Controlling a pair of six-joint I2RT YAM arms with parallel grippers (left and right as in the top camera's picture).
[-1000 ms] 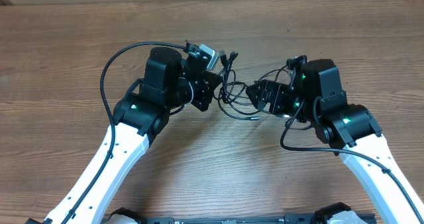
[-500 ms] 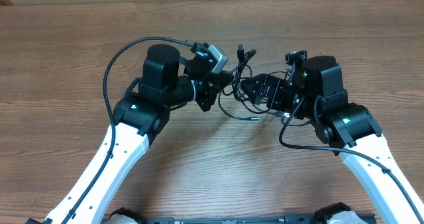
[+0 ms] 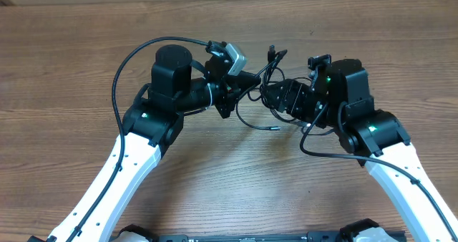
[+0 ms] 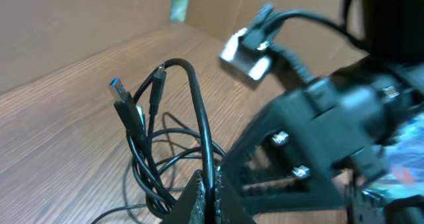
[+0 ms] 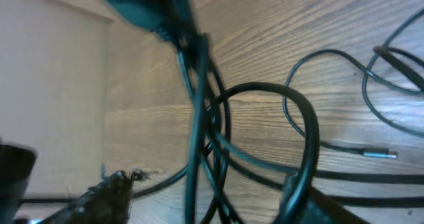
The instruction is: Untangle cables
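Wood-grain table (image 3: 64,49) runs under both arms. On the left side, the left arm (image 3: 136,156) reaches up and inward, and the left gripper (image 3: 245,80) is clenched on the cables (image 4: 201,111). In its wrist view the two fingers (image 4: 195,197) meet at the bottom edge with one black cord pinched between them. From that pinch the cord rises in a tall, narrow loop and bends back down. Just left of the loop two plug ends stand up side by side, and one of them is a blue-tipped plug (image 4: 117,86). More loops of cord lie on the wood below them.

From overhead the bundle hangs between the two grippers, lifted off the table at its upper part. One strand trails down onto the wood and ends in a silvery plug (image 3: 272,127), which lies apart from both grippers.

Further right, the right gripper (image 3: 273,96) sits against the bundle. Its fingers (image 5: 109,191) stand apart, with several cords running through the gap. Whether either pad presses on a cord I cannot tell, since that view is blurred. The right arm (image 3: 401,170) comes in from the lower right.
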